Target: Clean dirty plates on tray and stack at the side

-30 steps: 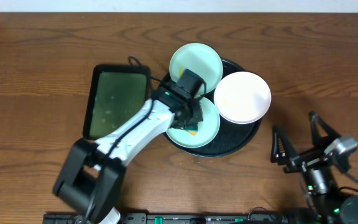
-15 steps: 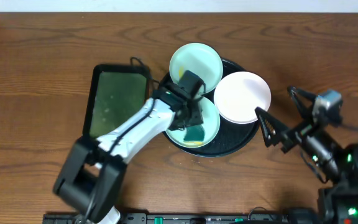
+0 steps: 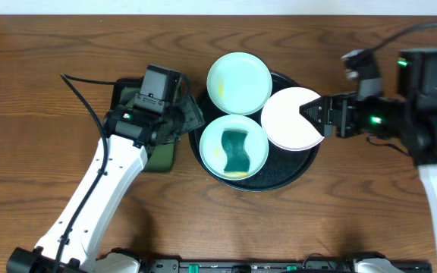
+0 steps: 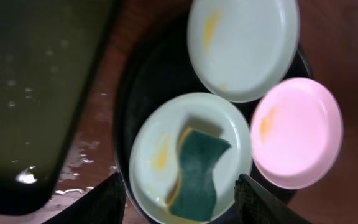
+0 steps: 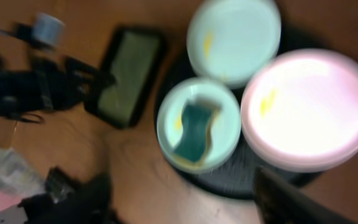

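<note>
Left end effector [image 3: 192, 119]: spread, empty, backed off to frame left, sponge [image 3: 237, 149] dropped on lower mint plate [image 3: 217, 144]. Right end effector [image 3: 315, 120]: spread, newly at white plate [image 3: 287, 121] right rim. Plates on black tray [image 3: 279, 176], centre frame, yellow smears remaining; cleaning unfinished, nothing stacked.

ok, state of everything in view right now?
far mint plate: yellow smear
green sponge: lying free, ungripped
near mint plate: yellow smear, green sponge in it
white plate: yellow smear
black tray: holds all three plates
green tray: wet
left gripper: open, empty
right gripper: open, at white plate's edge
</note>
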Controlling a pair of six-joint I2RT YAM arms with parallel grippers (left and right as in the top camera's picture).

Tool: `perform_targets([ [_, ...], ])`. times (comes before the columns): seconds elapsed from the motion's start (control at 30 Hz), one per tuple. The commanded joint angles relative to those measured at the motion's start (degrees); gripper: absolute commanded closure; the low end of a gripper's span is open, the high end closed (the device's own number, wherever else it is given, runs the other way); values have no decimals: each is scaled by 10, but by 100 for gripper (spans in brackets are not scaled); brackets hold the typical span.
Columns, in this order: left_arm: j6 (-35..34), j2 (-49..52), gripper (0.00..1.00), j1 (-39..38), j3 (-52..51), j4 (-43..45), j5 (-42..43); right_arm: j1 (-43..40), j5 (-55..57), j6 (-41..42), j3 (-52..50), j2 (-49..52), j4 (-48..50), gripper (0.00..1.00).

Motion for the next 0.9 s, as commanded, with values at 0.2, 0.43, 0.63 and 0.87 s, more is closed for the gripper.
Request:
perform_targets([
  [0.2, 9, 1, 43, 8, 9, -14, -3, 137, 282, 271, -132, 41, 15, 37],
  [0.43, 9, 1, 43, 8, 9, -16, -3, 198, 305, 337, -232, 95, 136, 56],
  [0.63, 9, 1, 42, 8, 5, -20, -3, 198, 261, 308, -204, 194, 142, 51],
  [0.87, 9, 1, 42, 8, 5, -21, -3, 198, 285, 300, -199, 265, 189, 51],
])
